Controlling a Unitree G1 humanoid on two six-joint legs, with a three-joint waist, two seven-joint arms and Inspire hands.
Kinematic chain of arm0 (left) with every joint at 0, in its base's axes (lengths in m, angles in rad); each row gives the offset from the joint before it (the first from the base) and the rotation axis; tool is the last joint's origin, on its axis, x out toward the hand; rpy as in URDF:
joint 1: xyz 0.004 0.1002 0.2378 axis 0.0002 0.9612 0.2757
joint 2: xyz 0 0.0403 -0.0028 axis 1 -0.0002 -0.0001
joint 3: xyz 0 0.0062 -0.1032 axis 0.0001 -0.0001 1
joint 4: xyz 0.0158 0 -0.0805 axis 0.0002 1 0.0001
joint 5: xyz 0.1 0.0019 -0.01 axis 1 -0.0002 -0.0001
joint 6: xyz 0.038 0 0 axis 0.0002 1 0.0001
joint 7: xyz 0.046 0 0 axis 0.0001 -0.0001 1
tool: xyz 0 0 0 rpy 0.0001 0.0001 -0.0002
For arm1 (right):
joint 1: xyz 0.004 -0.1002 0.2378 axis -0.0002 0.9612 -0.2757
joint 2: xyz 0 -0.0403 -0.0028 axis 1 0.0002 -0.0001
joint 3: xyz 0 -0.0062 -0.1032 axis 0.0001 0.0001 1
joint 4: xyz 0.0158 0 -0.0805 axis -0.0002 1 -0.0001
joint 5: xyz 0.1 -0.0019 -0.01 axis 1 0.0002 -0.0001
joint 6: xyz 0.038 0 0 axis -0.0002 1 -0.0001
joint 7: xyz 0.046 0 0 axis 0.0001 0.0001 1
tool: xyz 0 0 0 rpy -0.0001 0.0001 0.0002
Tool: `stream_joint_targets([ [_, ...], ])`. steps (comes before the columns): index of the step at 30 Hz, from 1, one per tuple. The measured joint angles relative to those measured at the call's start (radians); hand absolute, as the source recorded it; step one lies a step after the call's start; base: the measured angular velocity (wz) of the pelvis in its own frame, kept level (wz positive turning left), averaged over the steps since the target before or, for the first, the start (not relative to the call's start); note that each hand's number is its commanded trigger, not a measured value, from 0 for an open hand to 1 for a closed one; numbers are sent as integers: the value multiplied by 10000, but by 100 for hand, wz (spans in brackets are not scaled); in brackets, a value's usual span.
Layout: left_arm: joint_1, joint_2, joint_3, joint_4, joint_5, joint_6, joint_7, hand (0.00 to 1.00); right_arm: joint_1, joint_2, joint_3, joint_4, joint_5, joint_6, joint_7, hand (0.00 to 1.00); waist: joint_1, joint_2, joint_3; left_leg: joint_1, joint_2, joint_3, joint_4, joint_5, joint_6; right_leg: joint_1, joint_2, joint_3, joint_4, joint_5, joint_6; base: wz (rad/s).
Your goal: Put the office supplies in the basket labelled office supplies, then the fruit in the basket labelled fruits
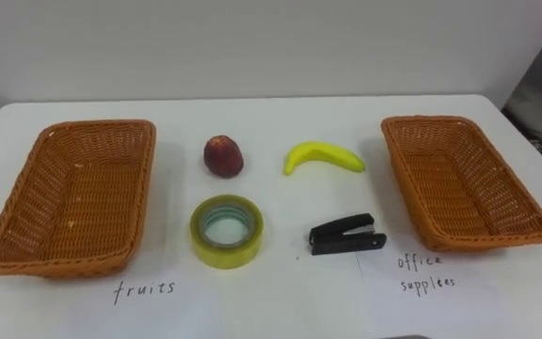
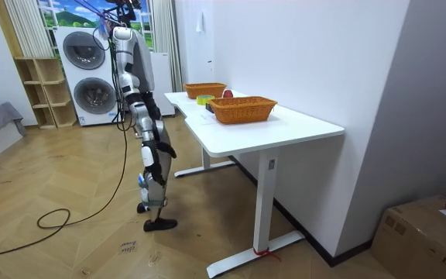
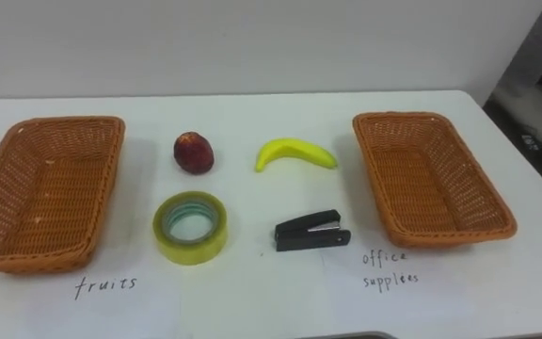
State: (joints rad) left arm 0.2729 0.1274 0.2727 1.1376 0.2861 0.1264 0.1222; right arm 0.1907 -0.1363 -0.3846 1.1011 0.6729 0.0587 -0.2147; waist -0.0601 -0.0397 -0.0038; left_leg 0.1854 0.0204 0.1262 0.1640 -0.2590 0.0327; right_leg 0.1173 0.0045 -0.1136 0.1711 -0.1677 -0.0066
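On the white table [image 1: 271, 301] a dark red apple [image 1: 223, 155] and a yellow banana [image 1: 323, 156] lie side by side at the middle. In front of them are a yellow-green roll of tape [image 1: 227, 230], lying flat, and a black stapler [image 1: 346, 234]. An empty wicker basket [image 1: 26, 247] stands at the left above the handwritten word "fruits" [image 1: 144, 289]. A second empty wicker basket [image 1: 527, 224] stands at the right above "office supplies" [image 1: 424, 273]. In the room view I stand upright at the table's long side, with my right hand [image 2: 166, 149] hanging low by my hip.
A white wall runs right behind the table's far edge. Bare tabletop lies between the four items and the front edge. In the room view, washing machines [image 2: 90, 76] and a shelf stand behind me on a wooden floor, and a cardboard box [image 2: 424, 236] sits at the right.
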Motion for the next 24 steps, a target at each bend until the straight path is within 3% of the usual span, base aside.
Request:
stream_joint_targets([
  [5, 55, 19, -6, -400, 1, -35, 35, 0, -115, 0, -383, -1685, 28, -60, -1266, 0, -218, 4, -4, -126, 3, 63, -19, 3, 1, -192, -4, 7, 10, -10, 2, -4],
  [12, -2, 31, -7, -427, -163, -246, 65, 0, -124, -56, -1031, -3718, 54, -682, -2765, 0, -222, -28, -10, -282, -3, 288, -18, 3, 1, -499, 28, 143, 185, -34, 11, -9],
  [14, 101, 20, -6, -637, -161, -235, 52, 0, -97, -50, -1065, -4667, 29, -705, -3167, 0, -168, -80, -27, -374, -4, 341, -12, 3, 1, -608, 37, 269, 251, -33, 12, -17],
  [17, 164, 83, 0, -1022, -152, -240, 47, 0, -39, -59, -1069, -5696, -315, -740, -3594, 0, -199, -126, 58, -391, 2, 343, 5, 6, 4, -648, 37, 284, 338, -35, 11, -2],
  [24, 317, 29, -12, -1148, -155, -229, -1, 0, -6, -81, -1137, -6582, -289, -753, -4419, 0, -234, -145, 51, -365, 4, 350, -19, 5, 5, -647, 52, 309, 343, -43, 4, 0],
])
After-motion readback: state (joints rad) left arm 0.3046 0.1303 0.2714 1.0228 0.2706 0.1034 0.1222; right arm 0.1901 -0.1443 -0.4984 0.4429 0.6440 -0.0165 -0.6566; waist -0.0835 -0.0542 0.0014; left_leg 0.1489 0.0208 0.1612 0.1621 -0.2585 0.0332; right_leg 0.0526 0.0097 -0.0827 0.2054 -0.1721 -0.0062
